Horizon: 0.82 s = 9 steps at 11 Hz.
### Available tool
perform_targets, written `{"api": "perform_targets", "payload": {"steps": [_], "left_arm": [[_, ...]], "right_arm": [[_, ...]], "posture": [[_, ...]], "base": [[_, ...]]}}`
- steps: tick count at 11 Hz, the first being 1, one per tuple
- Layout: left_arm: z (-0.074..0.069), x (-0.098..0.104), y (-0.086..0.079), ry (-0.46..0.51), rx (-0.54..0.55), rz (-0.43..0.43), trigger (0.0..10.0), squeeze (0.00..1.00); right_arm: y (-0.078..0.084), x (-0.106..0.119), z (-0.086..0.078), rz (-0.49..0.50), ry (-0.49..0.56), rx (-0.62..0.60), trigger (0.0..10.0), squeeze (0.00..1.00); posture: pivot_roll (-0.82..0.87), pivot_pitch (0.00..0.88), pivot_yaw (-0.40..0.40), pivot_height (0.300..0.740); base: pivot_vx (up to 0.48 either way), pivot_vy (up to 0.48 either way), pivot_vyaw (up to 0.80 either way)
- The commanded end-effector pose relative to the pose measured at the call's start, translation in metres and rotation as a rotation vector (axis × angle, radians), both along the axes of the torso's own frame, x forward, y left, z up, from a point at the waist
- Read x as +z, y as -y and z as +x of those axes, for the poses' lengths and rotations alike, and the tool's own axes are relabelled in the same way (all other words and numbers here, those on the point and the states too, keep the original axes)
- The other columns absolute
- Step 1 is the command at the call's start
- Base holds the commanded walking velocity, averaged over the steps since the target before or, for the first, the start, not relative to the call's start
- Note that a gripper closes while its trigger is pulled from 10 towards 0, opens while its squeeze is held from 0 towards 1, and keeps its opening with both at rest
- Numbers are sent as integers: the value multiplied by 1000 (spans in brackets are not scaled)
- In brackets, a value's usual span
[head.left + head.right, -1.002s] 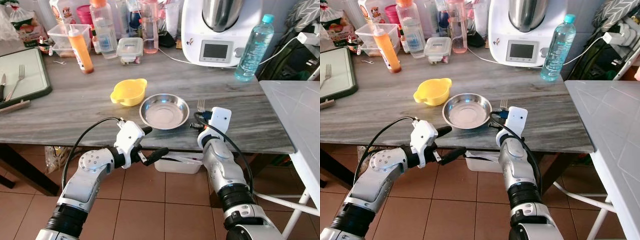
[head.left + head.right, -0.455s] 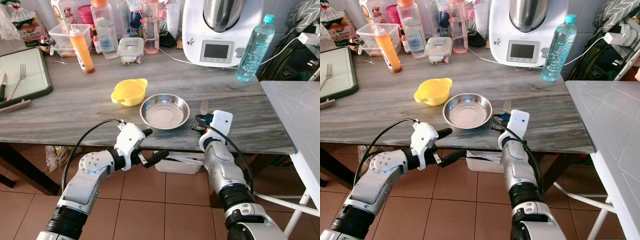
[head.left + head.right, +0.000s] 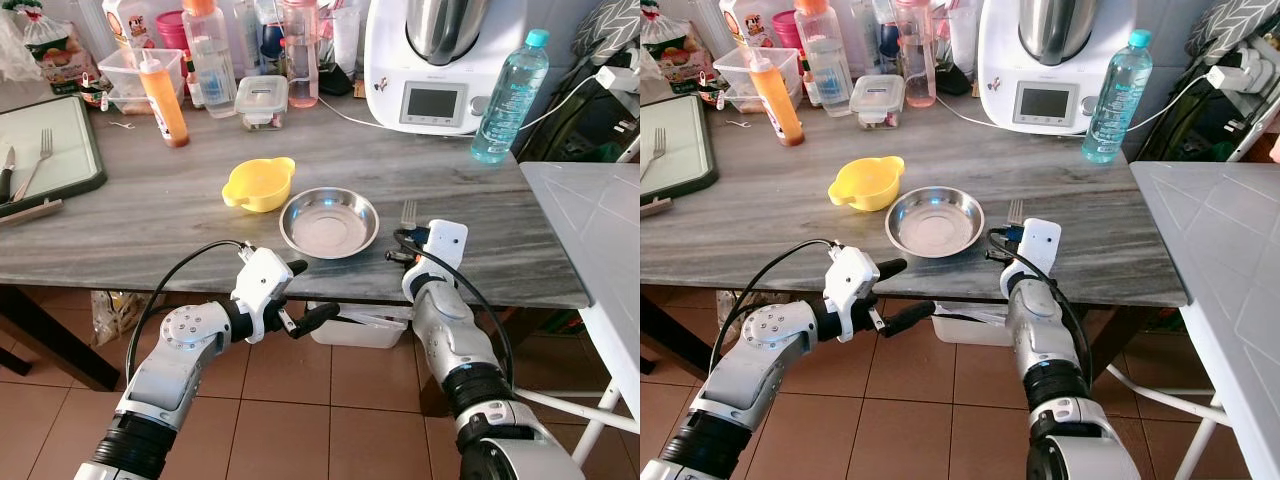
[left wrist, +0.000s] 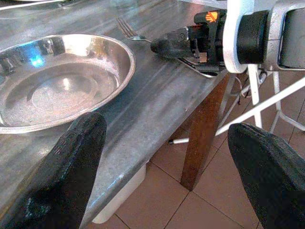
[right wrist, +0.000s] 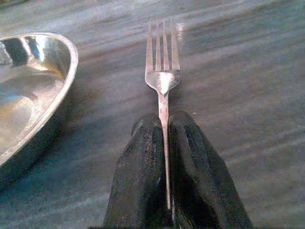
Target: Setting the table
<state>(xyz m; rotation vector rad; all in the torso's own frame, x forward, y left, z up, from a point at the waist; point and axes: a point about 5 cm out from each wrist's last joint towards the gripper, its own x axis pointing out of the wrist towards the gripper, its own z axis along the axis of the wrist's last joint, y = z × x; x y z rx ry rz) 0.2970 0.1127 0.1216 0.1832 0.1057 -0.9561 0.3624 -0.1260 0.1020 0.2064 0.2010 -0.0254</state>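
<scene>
On the far left of the grey tabletop [image 3: 150,215] a second fork [image 3: 36,160] lies on a dark-rimmed tray [image 3: 60,150]. Nearer the middle, a yellow bowl [image 3: 258,183] sits just beside a steel dish [image 3: 329,222]. Just above the tabletop's front edge, the left pincer [image 3: 305,290] hovers with its fingers [image 4: 62,162] spread wide, holding nothing. Right of the dish, the right pincer [image 5: 167,157] is closed on the handle of a fork [image 5: 163,76], whose tines lie flat on the tabletop, pointing away from the robot. Behind stand a white kitchen machine [image 3: 440,60] and a water bottle [image 3: 508,95].
</scene>
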Motion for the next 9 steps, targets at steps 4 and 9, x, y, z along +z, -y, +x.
{"api": "perform_targets", "payload": {"steps": [4,9], "left_arm": [[-1,2,1,11,-12,13,10000,0],[-1,1,4,9,-19,15,10000,0]], "right_arm": [[-7,-2,2,-13,-35,45,10000,0],[-3,-7,0,-18,-49,40,10000,1000]], "posture": [[167,86,30,740],[160,86,34,740]], "base": [[0,0,0],[0,0,0]]}}
